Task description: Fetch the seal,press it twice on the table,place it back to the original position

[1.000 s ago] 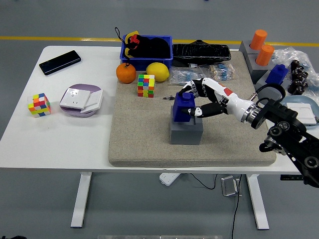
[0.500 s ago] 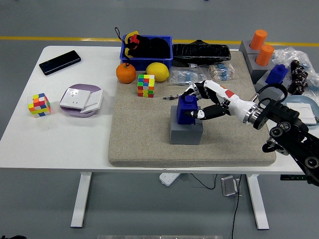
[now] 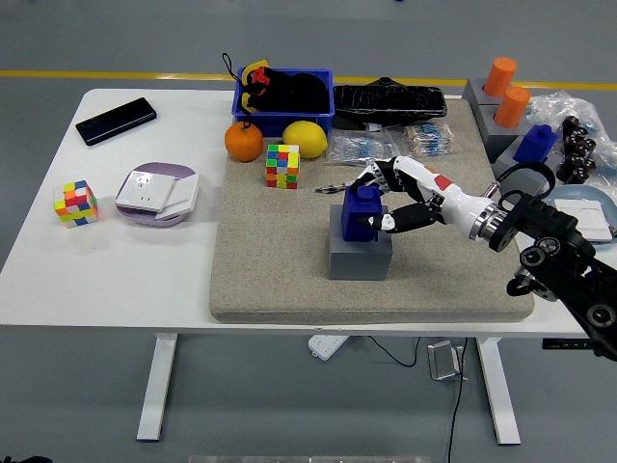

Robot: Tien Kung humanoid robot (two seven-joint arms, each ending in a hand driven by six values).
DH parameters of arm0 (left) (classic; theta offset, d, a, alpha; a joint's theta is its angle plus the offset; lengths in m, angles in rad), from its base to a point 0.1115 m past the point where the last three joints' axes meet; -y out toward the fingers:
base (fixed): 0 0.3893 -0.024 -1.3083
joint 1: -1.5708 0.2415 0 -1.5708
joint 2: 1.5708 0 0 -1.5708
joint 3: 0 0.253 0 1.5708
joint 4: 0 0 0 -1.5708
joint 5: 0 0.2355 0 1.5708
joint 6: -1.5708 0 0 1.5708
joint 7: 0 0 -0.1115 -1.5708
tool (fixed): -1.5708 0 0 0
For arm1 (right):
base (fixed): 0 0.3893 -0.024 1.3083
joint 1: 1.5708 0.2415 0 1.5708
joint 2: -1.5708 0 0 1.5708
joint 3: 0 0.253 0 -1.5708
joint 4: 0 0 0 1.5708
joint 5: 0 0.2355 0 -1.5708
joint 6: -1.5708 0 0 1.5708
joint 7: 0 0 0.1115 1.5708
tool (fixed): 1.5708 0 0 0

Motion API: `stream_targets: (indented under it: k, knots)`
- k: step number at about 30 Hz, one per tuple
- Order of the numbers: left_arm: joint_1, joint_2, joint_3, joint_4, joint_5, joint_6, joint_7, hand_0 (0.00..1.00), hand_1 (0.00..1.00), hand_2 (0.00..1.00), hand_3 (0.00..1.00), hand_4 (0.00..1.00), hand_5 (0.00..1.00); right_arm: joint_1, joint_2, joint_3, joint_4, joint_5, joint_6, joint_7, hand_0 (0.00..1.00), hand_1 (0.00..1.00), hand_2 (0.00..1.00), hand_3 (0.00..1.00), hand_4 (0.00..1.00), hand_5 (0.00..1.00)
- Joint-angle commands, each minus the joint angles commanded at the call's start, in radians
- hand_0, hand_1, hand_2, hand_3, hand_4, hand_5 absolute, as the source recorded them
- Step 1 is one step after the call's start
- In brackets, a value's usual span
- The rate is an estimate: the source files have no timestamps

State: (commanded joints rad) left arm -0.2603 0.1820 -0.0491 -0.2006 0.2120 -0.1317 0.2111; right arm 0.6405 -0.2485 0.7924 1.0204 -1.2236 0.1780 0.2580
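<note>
Right hand: fingers curled around the blue seal, apparently gripping.
Seal: upright on grey block.

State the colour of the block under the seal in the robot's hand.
Grey block, clearest in the head view.

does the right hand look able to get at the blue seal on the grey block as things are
Probably yes. The right hand is already at the blue seal, its fingers curled round it from the right. The seal sits on the grey block with nothing else crowding it.
</note>
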Motion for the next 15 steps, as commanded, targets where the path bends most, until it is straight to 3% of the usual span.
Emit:
stream_targets:
  k: [15]
  knots:
    - [0.001,0.0,0.003,0.0,-0.004,-0.001,-0.001,0.724,0.696,0.683,0.753,0.709,0.248,0.01,-0.017,0.002,0.008,-0.014,0.002,0.0,0.57,0.437,0.445,0.503,0.736,0.002]
